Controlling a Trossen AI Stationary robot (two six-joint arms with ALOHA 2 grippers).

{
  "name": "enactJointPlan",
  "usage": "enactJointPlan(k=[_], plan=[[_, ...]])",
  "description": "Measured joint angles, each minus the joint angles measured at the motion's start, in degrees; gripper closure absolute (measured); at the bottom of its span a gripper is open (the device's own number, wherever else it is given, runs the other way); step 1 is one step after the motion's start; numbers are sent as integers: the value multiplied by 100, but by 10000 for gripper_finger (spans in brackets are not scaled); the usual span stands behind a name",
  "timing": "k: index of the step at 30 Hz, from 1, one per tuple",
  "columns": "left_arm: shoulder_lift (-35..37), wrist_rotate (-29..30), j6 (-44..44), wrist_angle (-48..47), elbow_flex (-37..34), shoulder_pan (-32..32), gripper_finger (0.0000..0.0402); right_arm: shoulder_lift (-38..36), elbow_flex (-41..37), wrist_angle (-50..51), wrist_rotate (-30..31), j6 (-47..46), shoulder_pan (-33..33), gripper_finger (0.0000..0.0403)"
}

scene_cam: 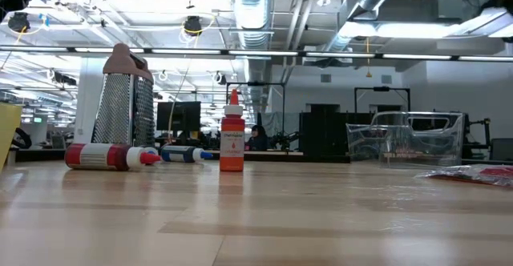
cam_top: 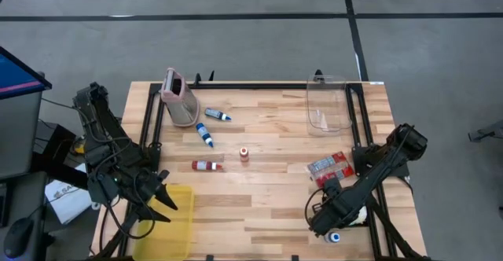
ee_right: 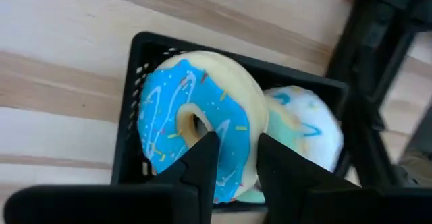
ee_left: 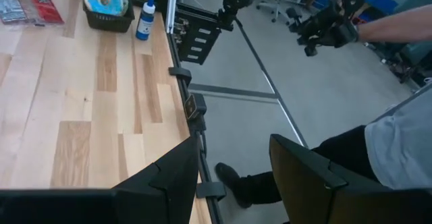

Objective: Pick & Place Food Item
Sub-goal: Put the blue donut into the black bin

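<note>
On the counter (cam_top: 275,206) there were four small bottles: two blue (cam_top: 218,115) (cam_top: 205,136) and two red, one lying (cam_top: 207,165) and one upright (cam_top: 244,153). A fifth, blue bottle (ee_left: 144,20) stood beside the one black basket (ee_right: 138,89), which held two doughnuts, one iced bright blue (ee_right: 196,126) and one paler (ee_right: 307,126). There was one grater (cam_top: 178,97), one clear container (cam_top: 328,105), one red packet (cam_top: 331,167) and one yellow tray (cam_top: 177,214). Two robot arms were in view.

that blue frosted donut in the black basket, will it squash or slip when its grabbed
The donut looks thick and rounded, so probably a soft toy that gives a little. Its glossy icing may slip. It lies partly over another donut in the basket, so it may tip.
</note>
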State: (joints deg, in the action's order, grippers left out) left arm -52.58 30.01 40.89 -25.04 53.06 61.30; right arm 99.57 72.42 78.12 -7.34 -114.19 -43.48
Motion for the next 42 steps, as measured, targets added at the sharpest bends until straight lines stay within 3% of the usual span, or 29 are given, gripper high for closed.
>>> enactJointPlan(k=[13, 31, 35, 42], plan=[[0, 50, 56, 153, 0, -51, 225, 2, -278, -363, 55, 208, -208, 310], [2, 68, -52, 249, 0, -139, 225, -195, -278, -360, 51, -352, -378, 309], [2, 160, -59, 257, 0, -140, 225, -248, -278, -260, 54, -393, -376, 286], [2, 313, -169, 375, -1, -140, 225, -254, -276, -330, -13, -530, -409, 207]])
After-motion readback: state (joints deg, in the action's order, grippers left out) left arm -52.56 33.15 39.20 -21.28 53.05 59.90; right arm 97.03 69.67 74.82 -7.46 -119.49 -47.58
